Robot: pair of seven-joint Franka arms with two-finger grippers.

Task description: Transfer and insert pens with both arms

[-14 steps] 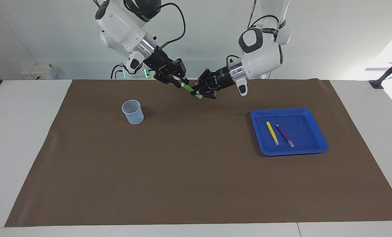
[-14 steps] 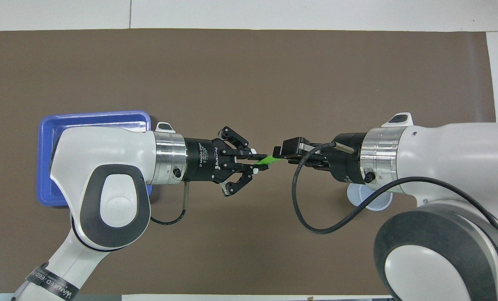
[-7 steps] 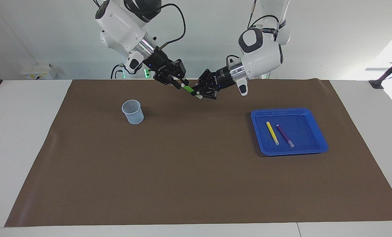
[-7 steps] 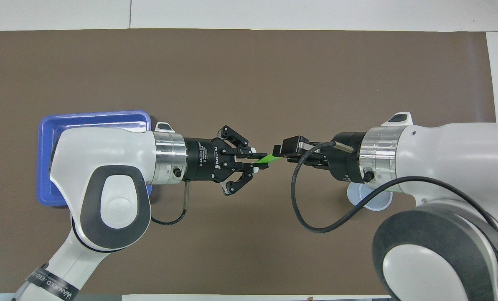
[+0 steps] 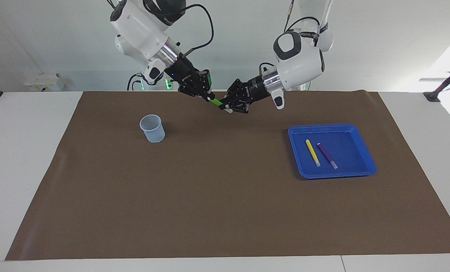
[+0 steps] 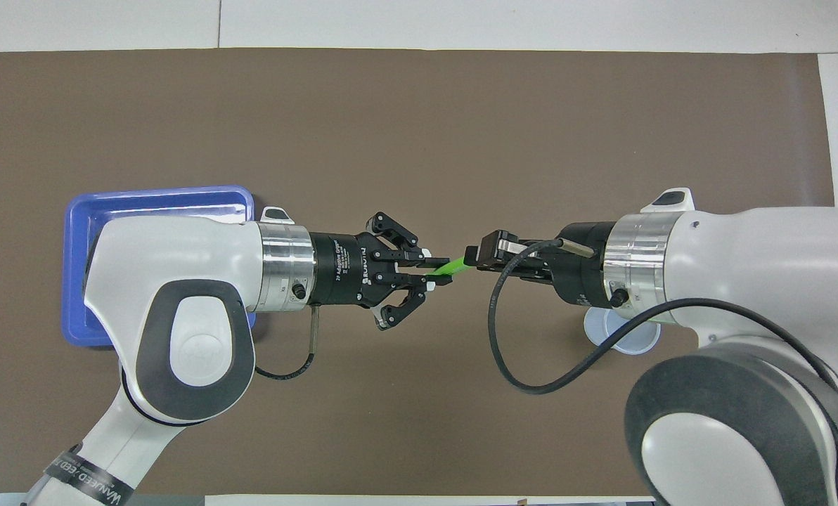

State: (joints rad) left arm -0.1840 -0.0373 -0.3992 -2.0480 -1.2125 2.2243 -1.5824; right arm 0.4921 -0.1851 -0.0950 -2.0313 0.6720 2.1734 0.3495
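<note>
The green pen (image 5: pixel 218 102) hangs in the air between both grippers, over the middle of the brown mat. My left gripper (image 5: pixel 227 108) is shut on its pale lower end. My right gripper (image 5: pixel 208 97) is closed around its upper end, which is hidden between the fingers. In the overhead view the green pen (image 6: pixel 450 267) bridges the left gripper (image 6: pixel 436 271) and the right gripper (image 6: pixel 469 256). The yellow pen (image 5: pixel 312 152) and the purple pen (image 5: pixel 327 155) lie side by side in the blue tray (image 5: pixel 355 172).
A clear plastic cup (image 5: pixel 152 128) stands upright on the brown mat (image 5: pixel 225 196) toward the right arm's end; in the overhead view the cup (image 6: pixel 619 339) is partly under the right wrist. The blue tray (image 6: pixel 159 194) sits toward the left arm's end.
The right gripper has slid onto the green pen's upper end and closed on it; that pale tip no longer shows. The left gripper has stayed shut on the pen.
</note>
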